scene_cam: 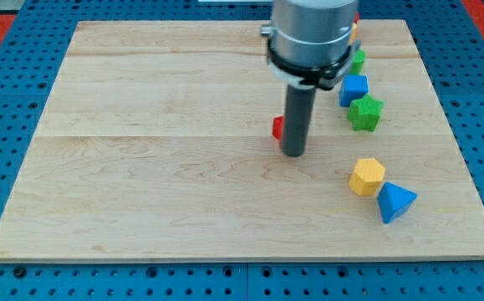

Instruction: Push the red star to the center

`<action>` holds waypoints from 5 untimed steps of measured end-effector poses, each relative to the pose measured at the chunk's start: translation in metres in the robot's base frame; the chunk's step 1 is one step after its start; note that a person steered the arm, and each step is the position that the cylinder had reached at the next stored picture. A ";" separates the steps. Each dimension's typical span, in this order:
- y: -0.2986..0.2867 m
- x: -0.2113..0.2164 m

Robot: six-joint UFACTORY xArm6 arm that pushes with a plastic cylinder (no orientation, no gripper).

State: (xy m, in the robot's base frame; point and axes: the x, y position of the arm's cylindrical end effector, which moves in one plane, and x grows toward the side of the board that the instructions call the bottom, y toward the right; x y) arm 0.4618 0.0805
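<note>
A red block (pixel 277 128), mostly hidden behind my rod, shows as a small red piece near the middle of the wooden board (pixel 158 167); its star shape cannot be made out. My tip (pixel 293 154) rests on the board right beside it, on its right and slightly toward the view's bottom, seemingly touching it.
A green star (pixel 365 113), a blue block (pixel 354 89) and a green block (pixel 358 60) line up at the right, above them an orange piece (pixel 354 33) partly hidden by the arm. A yellow hexagon (pixel 366 176) and a blue triangular block (pixel 396 201) sit at lower right.
</note>
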 end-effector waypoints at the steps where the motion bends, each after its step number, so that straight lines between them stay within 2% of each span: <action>1: 0.042 -0.009; 2: 0.022 -0.009; 4: 0.002 -0.065; 5: -0.034 -0.081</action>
State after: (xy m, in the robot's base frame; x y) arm 0.3810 0.0465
